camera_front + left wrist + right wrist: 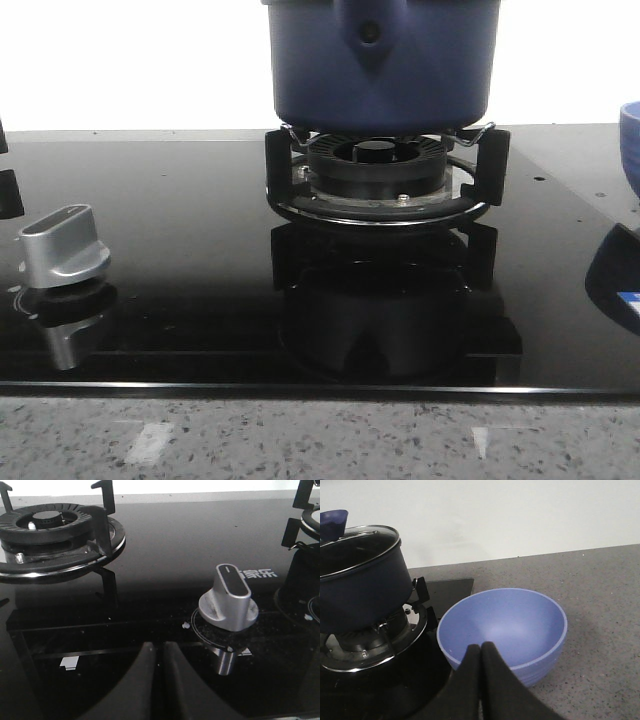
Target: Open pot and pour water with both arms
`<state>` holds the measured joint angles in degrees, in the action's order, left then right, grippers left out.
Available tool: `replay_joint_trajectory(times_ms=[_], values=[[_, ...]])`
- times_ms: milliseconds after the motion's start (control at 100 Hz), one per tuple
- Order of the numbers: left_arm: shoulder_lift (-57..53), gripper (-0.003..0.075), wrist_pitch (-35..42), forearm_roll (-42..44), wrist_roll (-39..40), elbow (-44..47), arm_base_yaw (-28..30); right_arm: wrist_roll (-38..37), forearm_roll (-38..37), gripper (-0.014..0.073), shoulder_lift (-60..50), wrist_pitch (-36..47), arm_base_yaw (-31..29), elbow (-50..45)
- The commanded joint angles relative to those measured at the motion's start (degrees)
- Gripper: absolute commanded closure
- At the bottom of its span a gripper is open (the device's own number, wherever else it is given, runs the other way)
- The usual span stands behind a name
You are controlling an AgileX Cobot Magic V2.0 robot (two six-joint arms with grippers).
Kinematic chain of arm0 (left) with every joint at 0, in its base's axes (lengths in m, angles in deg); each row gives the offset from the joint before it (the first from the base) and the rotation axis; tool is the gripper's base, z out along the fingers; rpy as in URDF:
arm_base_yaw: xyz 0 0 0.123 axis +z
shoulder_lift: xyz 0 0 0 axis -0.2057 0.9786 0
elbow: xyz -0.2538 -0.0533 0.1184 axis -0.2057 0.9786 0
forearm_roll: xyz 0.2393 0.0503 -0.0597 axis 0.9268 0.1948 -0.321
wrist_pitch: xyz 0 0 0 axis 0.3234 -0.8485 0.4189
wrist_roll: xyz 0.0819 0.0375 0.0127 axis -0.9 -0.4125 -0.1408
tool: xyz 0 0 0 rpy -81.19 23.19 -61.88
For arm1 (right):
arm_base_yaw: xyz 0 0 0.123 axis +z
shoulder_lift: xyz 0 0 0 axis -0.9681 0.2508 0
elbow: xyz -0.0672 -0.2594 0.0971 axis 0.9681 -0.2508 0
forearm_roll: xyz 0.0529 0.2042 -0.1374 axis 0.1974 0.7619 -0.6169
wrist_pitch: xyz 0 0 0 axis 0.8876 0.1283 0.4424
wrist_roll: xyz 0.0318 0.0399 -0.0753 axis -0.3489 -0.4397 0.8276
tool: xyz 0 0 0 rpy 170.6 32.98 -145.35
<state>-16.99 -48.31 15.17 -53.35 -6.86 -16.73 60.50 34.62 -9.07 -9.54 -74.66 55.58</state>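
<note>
The dark navy pot (380, 65) stands on the burner grate (385, 175) at the middle back, its pointed handle mount facing the camera. In the right wrist view the pot (360, 587) wears a glass lid with a metal rim (362, 542). My right gripper (481, 648) is shut and empty, hovering at the near rim of a light-blue bowl (505, 627) beside the stove. My left gripper (159, 647) is shut and empty above the black glass hob, a little short of a silver control knob (228, 597). No water shows.
A second burner with its grate (55, 530) lies beyond the left gripper. The silver knob (65, 248) sits at the hob's left and the bowl's edge (630, 130) at the far right. A speckled grey counter (600, 605) surrounds the hob.
</note>
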Motion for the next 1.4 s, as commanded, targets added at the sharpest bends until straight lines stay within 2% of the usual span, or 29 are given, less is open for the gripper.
replay_joint_trajectory(times_ms=[0,820,990,1130,1390], values=[[-1.6,0.074,2.4,-0.4,0.7,1.7,0.3,0.5,-0.1,0.0668,0.6,4.3,0.1,1.4],[-1.5,0.074,2.5,-0.5,0.7,1.7,0.3,0.5,-0.1,0.0668,0.6,4.3,-0.1,1.4],[-1.5,0.074,2.5,-0.5,0.7,1.7,0.3,0.5,-2.2,0.0668,-0.1,4.5,-1.6,-1.0],[-1.5,0.074,2.5,-0.5,0.7,1.7,0.3,0.5,-2.7,0.0668,-2.5,8.9,-5.1,-8.2],[-1.5,0.074,2.5,-0.5,0.7,1.7,0.3,0.5,-2.1,0.0668,-4.7,30.1,-8.4,-24.1]])
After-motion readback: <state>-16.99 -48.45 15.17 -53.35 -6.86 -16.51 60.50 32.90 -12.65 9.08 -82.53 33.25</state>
